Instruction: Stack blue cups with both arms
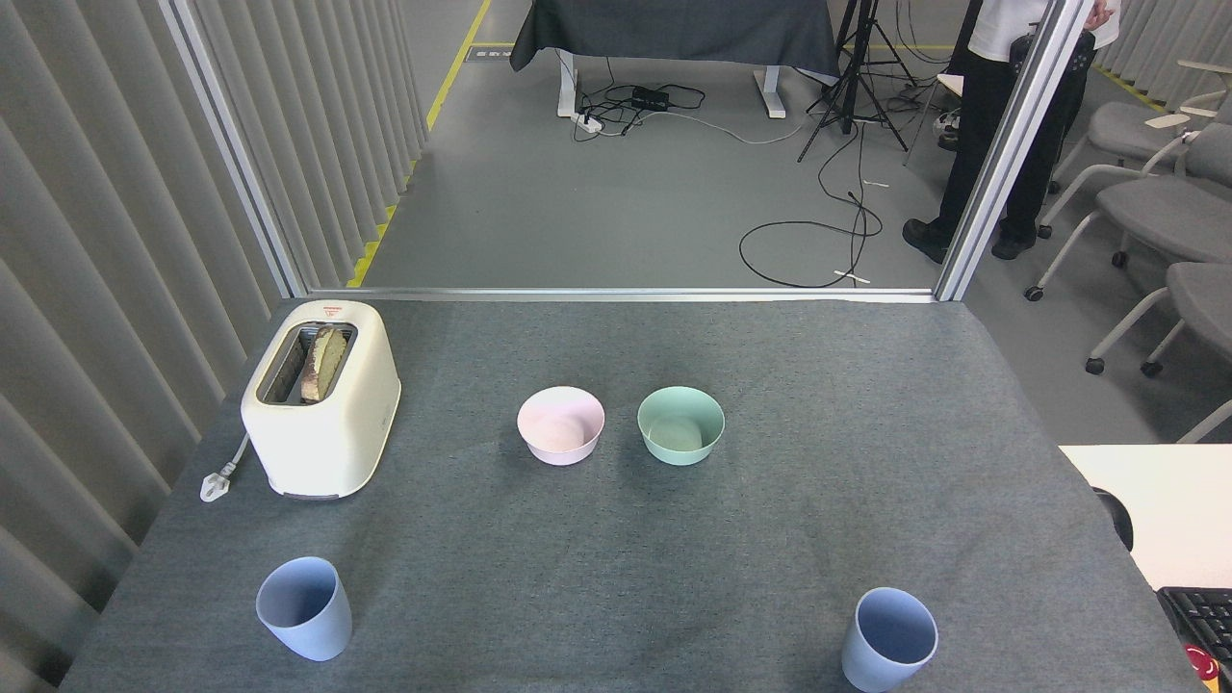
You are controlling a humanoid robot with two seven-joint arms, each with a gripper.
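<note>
Two pale-blue cups stand upright and apart near the front edge of the grey table (616, 577). One blue cup (304, 608) is at the front left, below the toaster. The other blue cup (888, 640) is at the front right, partly cut off by the bottom edge of the head view. Both are empty, with their mouths up. Neither of my arms nor any gripper shows in this view.
A cream toaster (322, 399) holding toast stands at the left, its plug (218, 483) lying beside it. A pink bowl (561, 424) and a green bowl (680, 424) sit side by side mid-table. A person (1001, 125) stands beyond the far right corner. A white desk with a keyboard (1198, 616) adjoins the right edge.
</note>
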